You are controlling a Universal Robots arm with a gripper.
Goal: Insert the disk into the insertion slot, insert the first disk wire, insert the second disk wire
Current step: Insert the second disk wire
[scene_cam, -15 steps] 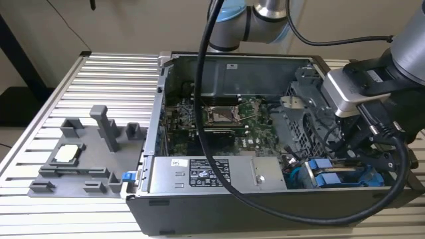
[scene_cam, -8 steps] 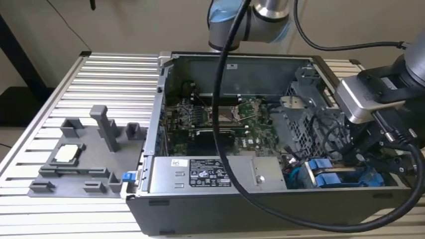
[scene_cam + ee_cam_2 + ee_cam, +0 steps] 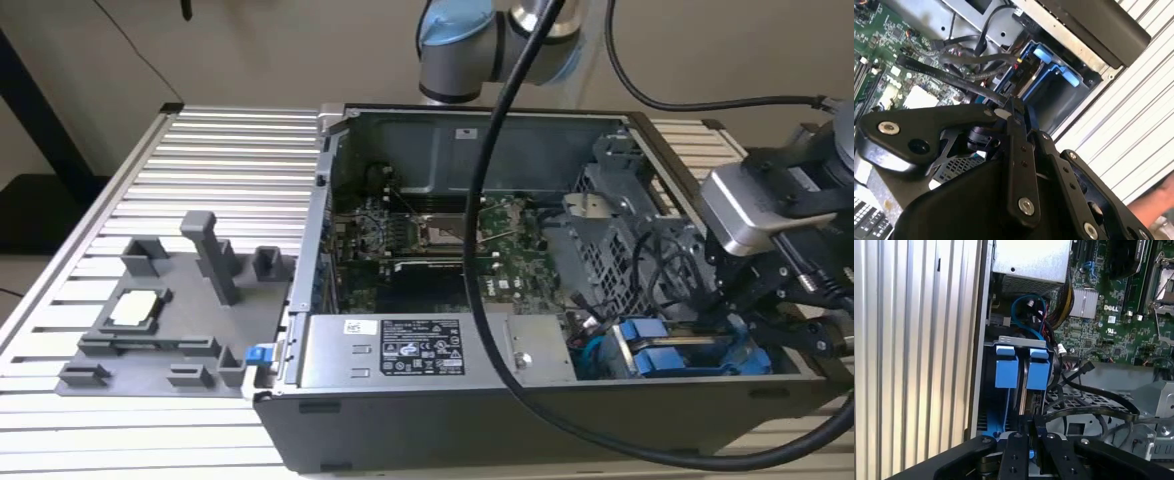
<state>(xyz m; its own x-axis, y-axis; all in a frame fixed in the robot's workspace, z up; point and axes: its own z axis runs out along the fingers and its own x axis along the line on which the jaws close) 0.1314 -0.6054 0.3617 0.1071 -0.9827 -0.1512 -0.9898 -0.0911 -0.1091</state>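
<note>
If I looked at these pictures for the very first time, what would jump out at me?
Probably the big open computer case on the ribbed metal table, with its green circuit board inside. Next, the bright blue plastic tabs at the case's near corner, on the exterior view's right. The robot's black hand sits right by them in the first wrist view, among dark cables.
</note>
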